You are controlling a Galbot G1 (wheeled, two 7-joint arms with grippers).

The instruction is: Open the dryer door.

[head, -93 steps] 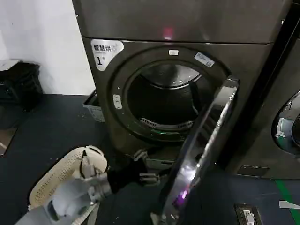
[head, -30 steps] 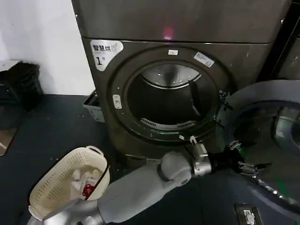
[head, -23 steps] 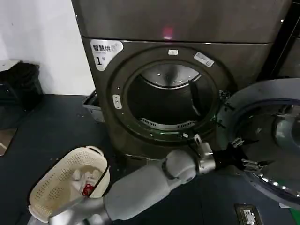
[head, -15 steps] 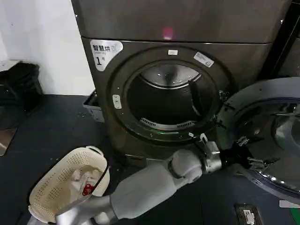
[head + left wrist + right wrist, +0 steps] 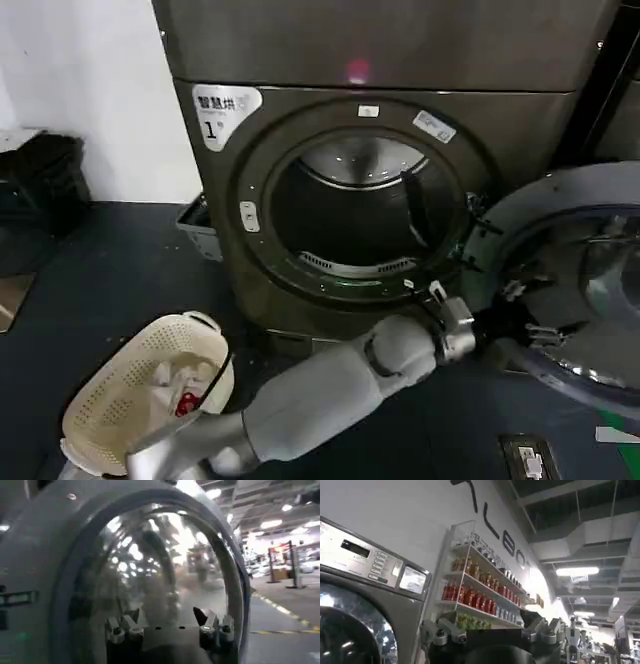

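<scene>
Nearby: white laundry basket on the dark floor left of the dryer, well apart | dryer door swung wide to the right, drum opening unobstructed | left gripper against the door's inner side, jaws spread, holding nothing | right gripper parked, fingers apart, empty.

White wall, dark floor, wall shelf of bottles, ceiling strip lights.
</scene>
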